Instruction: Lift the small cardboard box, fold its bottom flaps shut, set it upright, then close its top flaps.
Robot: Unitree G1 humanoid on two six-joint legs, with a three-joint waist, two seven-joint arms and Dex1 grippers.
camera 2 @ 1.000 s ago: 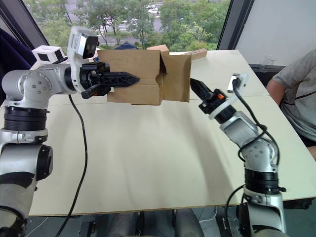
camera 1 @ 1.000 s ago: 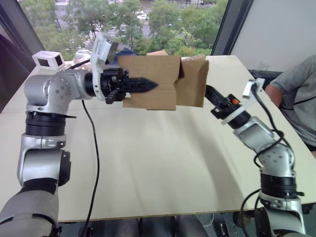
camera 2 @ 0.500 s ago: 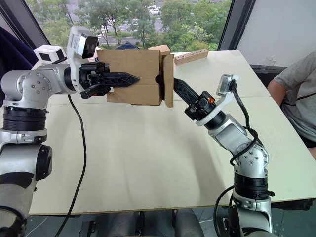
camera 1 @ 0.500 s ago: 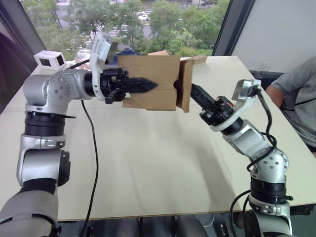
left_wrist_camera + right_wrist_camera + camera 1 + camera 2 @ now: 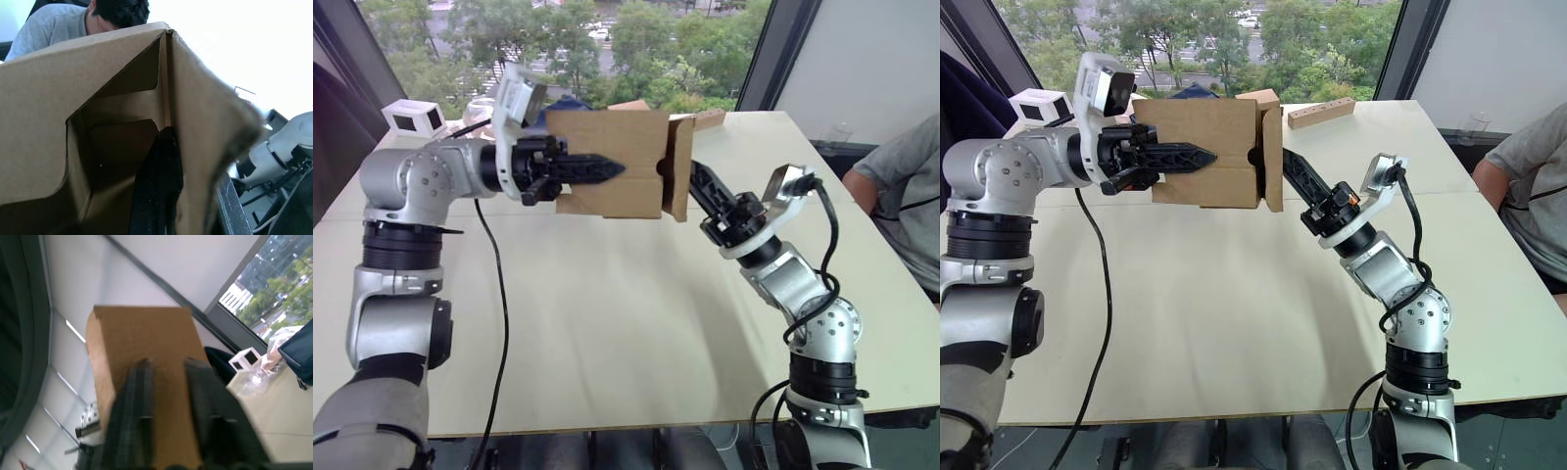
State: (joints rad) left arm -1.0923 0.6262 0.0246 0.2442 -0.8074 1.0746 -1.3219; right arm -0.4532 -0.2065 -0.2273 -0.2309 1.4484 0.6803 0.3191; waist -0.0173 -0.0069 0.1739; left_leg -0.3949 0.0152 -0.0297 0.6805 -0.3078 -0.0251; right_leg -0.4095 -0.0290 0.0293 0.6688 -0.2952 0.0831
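Brown corrugated carton: the small cardboard box point(image 5: 612, 162), a plain unmarked cube, is held in the air above the pale bench point(image 5: 636, 313), lying on its side with its flapped ends facing left and right.
Left gripper point(image 5: 607, 169): black fingers clamped on the box wall; one finger lies along the outer face toward the camera, and the left wrist view shows the other finger point(image 5: 156, 191) inside the carton.
Right gripper point(image 5: 1285, 163): fingers parted a narrow way, tips touching the flap at the box's right end.
Bottom flaps point(image 5: 680, 166): the visible panel stands nearly flat against the right-hand end.
Far bench edge: a long narrow tan block point(image 5: 1320, 114).
Right of bench: a person in a grey shirt point(image 5: 901, 191).
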